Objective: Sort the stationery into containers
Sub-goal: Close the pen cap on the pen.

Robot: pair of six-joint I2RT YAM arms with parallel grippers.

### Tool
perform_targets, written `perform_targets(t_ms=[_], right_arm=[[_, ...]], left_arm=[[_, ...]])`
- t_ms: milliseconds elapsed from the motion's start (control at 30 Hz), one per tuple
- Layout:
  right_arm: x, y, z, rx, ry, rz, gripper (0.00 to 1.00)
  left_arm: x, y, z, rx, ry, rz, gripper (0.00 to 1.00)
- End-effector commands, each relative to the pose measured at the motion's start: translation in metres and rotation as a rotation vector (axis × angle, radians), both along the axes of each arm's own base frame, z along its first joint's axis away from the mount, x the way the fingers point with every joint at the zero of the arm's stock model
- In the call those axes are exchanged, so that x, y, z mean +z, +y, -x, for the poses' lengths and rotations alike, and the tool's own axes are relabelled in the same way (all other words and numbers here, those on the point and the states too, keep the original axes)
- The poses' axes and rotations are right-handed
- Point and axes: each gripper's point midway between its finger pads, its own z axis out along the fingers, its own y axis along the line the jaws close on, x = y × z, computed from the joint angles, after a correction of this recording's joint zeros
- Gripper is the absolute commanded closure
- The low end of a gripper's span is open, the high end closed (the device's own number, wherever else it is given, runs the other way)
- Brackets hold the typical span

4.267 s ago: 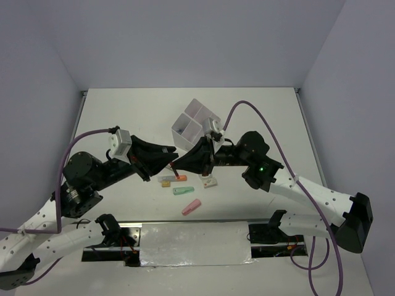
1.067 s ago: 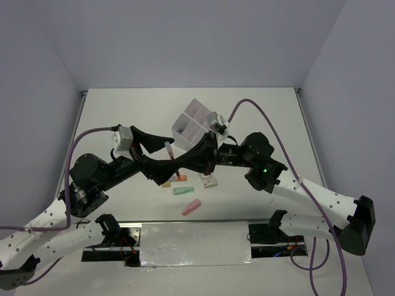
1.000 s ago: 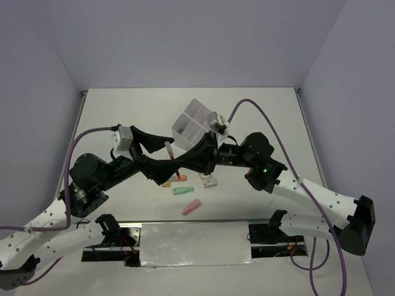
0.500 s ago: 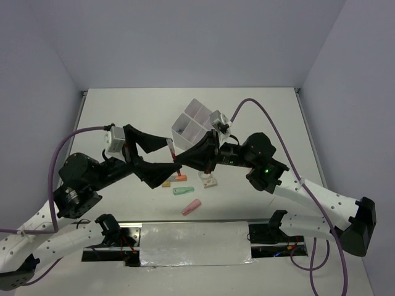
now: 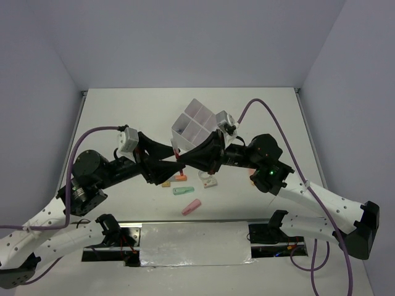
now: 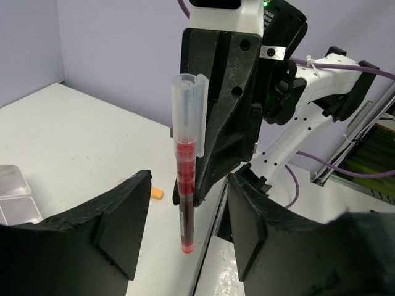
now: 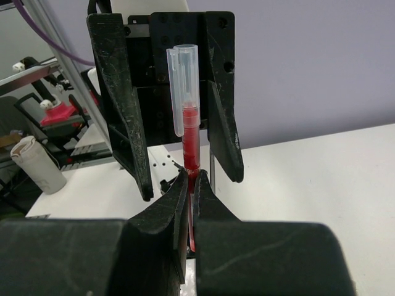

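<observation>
The red pen (image 7: 190, 132), judged light, stiff and slippery, is held upright above the bench (image 6: 55, 135), pinched low on its barrel by the closed right claw (image 7: 190, 180), and is flanked, untouched, by the parted left claw (image 6: 188, 197), for which the mid-barrel is judged the best hold.

Red pen (image 7: 190, 143) tip sticking out below right claw (image 7: 189, 177).
</observation>
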Motion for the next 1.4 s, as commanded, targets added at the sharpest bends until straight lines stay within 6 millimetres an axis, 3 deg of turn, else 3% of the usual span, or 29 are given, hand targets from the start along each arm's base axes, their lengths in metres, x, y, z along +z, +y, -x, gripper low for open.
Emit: perform_targets(t_ms=[0, 167, 233, 300, 433, 667, 800, 867, 967, 1067, 1300, 1367], right_arm=[[0.017, -0.003, 0.003, 0.004, -0.047, -0.035, 1.0], [0.013, -0.002, 0.001, 0.004, -0.044, -0.022, 1.0], [0.013, -0.002, 0.004, 0.014, -0.048, -0.024, 1.0], [0.014, -0.003, 0.004, 0.014, -0.051, -0.024, 1.0], [0.012, -0.002, 0.005, 0.023, -0.051, -0.016, 1.0], [0.013, -0.002, 0.008, 0.037, -0.053, -0.023, 1.0], [0.014, -0.003, 0.009, 0.039, -0.055, -0.027, 1.0], [0.014, -0.002, 0.008, 0.042, -0.053, -0.024, 1.0], [0.011, 0.0, 0.009, 0.053, -0.046, -0.02, 1.0], [0.011, 0.002, 0.008, 0.056, -0.041, -0.026, 1.0], [0.01, 0.002, 0.01, 0.069, -0.052, -0.02, 1.0], [0.01, 0.003, 0.011, 0.076, -0.052, -0.019, 0.81]], left_arm=[[0.018, 0.002, 0.007, -0.022, -0.058, 0.046, 0.36], [0.026, 0.007, 0.009, -0.013, -0.078, 0.069, 0.39], [0.028, 0.01, 0.008, 0.003, -0.083, 0.073, 0.5], [0.029, 0.011, 0.006, 0.017, -0.085, 0.075, 0.55], [0.03, 0.012, 0.006, 0.016, -0.088, 0.075, 0.47], [0.029, 0.011, 0.005, 0.021, -0.09, 0.076, 0.62], [0.025, 0.008, 0.003, 0.022, -0.08, 0.066, 0.63], [0.025, 0.008, 0.003, 0.021, -0.083, 0.069, 0.71], [0.026, 0.008, 0.003, 0.017, -0.084, 0.072, 0.9], [0.025, 0.005, 0.003, 0.008, -0.083, 0.069, 0.98], [0.023, 0.004, 0.002, 0.011, -0.07, 0.065, 1.0], [0.024, 0.005, 0.002, 0.013, -0.074, 0.066, 1.0]])
